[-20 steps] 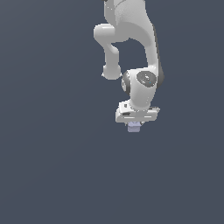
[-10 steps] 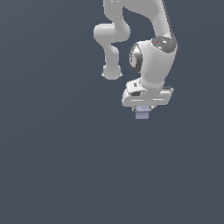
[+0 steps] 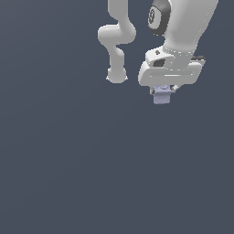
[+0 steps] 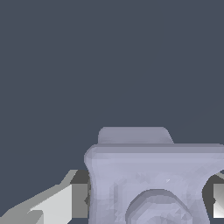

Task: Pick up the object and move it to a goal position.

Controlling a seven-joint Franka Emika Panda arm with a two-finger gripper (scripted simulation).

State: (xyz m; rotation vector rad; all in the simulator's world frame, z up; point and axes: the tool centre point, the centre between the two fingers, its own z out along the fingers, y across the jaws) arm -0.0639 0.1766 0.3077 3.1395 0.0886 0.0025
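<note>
Here the white Panda arm (image 3: 183,27) comes down from the top of the exterior view, toward that view's right, with its wide white hand pointing down. The gripper (image 3: 162,93) is clamped on the object (image 3: 162,96), a small pale lavender-grey block that sticks out just below the hand and is much narrower than it. Only the block's lower part shows there; its upper part is tucked up between the jaws.

In the wrist view the object (image 4: 153,175) fills the near part of the frame, with a rounded raised mark on its face, and 1 pale fingertip (image 4: 65,203) presses against its side while another shows at the opposite edge. Around it there is only flat, dark slate-grey background (image 3: 68,173), with no surface edge visible, so the block's height above anything cannot be told.
</note>
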